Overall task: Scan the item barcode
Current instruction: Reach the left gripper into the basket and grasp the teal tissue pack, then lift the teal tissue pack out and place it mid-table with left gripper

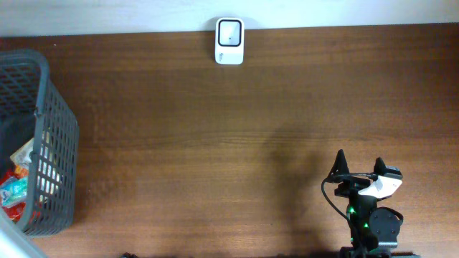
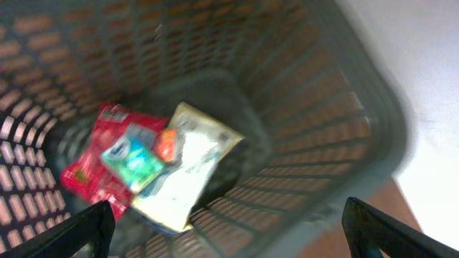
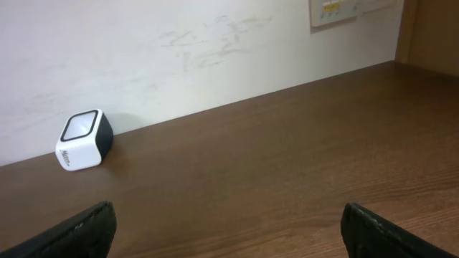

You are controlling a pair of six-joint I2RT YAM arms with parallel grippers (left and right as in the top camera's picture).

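My left wrist camera looks straight down into the basket (image 2: 337, 122) and shows what the overhead view barely catches: a red packet (image 2: 90, 168), a teal packet (image 2: 133, 161) lying on top of it, and a cream packet (image 2: 190, 172) beside them, all on the basket floor. The picture is blurred, and I cannot make out a barcode on any of them. From overhead, the same packets (image 1: 13, 188) are only a sliver of colour behind the grey mesh of the basket (image 1: 63, 136), which sits on the wooden table (image 1: 215, 143).

My right wrist camera shows the white scanner (image 3: 82, 140) against the pale wall (image 3: 179, 50), its dark window tilted up. A wall plate (image 3: 337, 8) is visible at the top of this view and in no other. The scanner (image 1: 229, 41) stands well apart from the basket, along the table's back edge, with bare wood between them.

My left gripper (image 2: 228, 211) hangs above the basket's inside with its fingers (image 2: 86, 229) spread wide and holding nothing. The packets lie below and between them, untouched; the mesh walls ring them on every side. My right gripper (image 1: 361, 166) is across the table from the basket, fingers (image 3: 380, 233) likewise spread and empty.
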